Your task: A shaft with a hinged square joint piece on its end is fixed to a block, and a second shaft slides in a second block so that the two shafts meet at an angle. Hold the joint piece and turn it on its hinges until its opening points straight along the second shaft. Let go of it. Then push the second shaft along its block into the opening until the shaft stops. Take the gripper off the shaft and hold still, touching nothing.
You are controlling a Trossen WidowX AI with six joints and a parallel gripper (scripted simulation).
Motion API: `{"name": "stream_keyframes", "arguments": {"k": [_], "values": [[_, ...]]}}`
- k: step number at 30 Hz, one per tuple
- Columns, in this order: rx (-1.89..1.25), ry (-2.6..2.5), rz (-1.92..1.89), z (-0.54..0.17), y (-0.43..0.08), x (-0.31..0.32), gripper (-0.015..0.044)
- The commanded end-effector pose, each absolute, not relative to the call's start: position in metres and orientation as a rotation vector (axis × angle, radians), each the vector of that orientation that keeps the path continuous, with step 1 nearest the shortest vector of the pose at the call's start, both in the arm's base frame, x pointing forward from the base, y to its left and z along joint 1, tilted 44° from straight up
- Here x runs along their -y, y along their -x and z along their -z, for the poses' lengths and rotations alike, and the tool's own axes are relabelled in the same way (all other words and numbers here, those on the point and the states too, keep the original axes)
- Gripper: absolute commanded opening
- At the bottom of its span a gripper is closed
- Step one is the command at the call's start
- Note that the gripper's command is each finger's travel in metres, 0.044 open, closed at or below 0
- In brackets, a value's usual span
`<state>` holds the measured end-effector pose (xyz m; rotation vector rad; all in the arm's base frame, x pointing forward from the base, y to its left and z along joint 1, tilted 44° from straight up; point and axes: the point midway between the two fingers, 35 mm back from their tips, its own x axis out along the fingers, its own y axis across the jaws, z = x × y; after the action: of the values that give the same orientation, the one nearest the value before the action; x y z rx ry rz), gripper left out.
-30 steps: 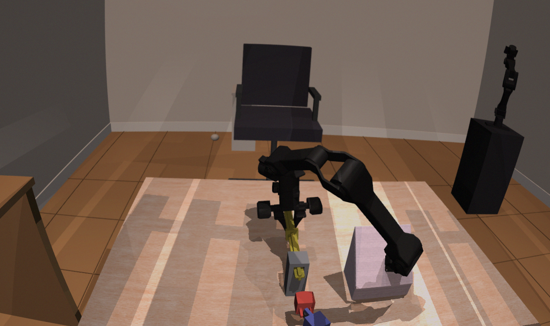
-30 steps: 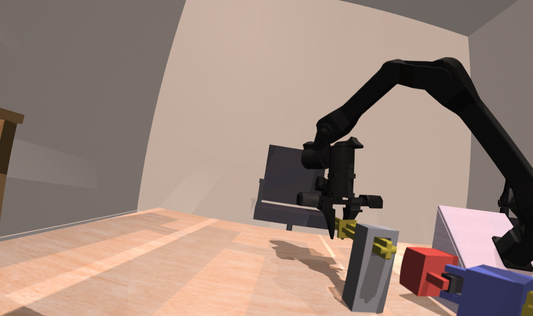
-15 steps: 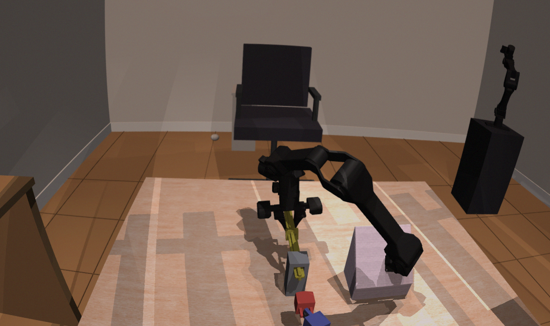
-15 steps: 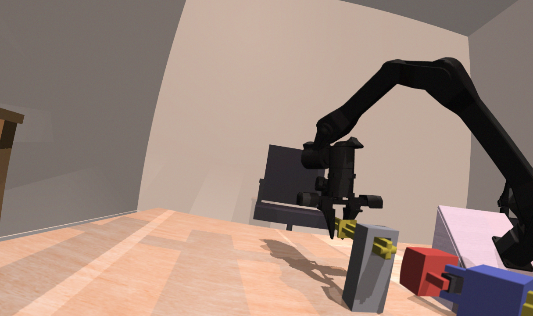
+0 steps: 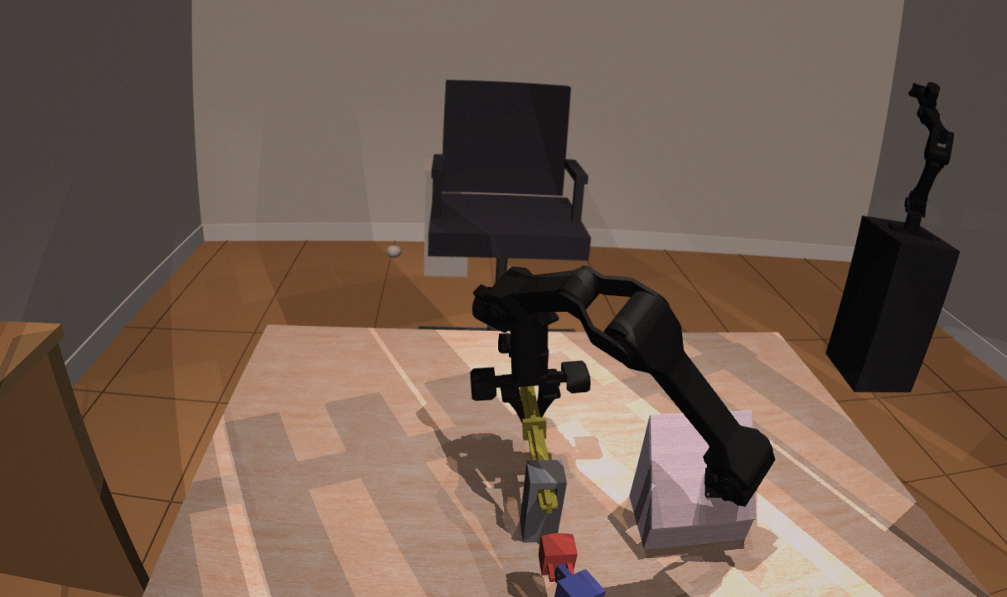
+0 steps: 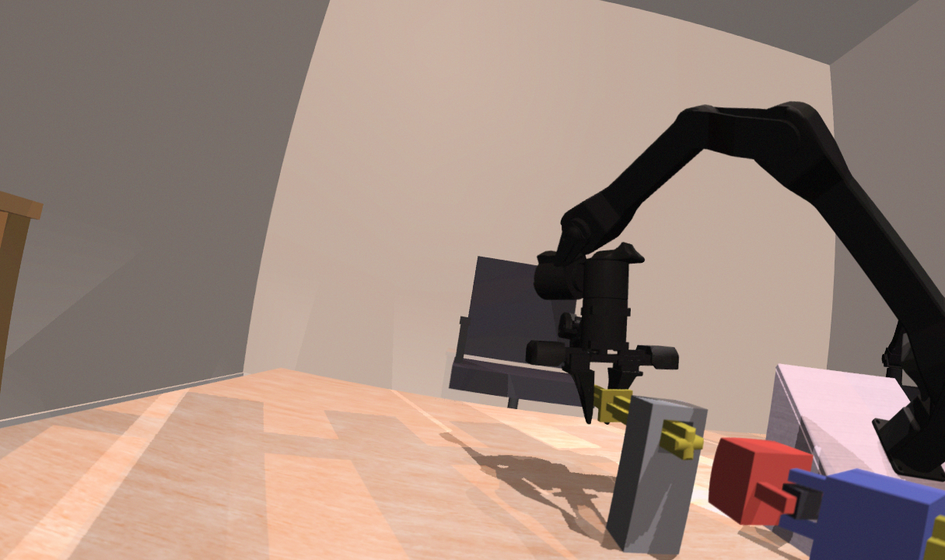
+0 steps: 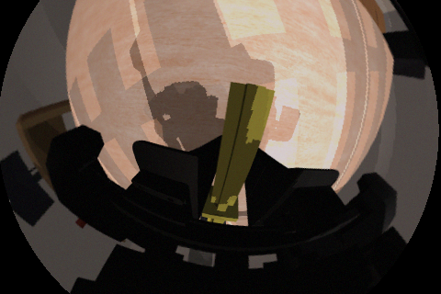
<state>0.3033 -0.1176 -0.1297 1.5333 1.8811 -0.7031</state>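
A yellow sliding shaft runs through an upright grey block; it also shows in the exterior view and the wrist view. Its front end sticks out of the grey block toward the red joint piece. A small gap separates them. The red joint piece hangs on a blue block at the front. My gripper points down and is shut on the rear part of the yellow shaft, behind the grey block.
A pale box carries the arm's base to the right of the blocks. A black chair stands behind the table, a wooden cabinet to the left, and a black pedestal at the far right.
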Motion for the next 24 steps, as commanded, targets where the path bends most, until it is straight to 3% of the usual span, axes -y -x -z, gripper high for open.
{"name": "stream_keyframes", "arguments": {"k": [1, 24], "values": [[-1.881, -1.533, 0.703, 0.1297, -0.3033, 0.1176, 0.0067], [-1.881, -1.533, 0.703, 0.1297, -0.3033, 0.1176, 0.0067]]}}
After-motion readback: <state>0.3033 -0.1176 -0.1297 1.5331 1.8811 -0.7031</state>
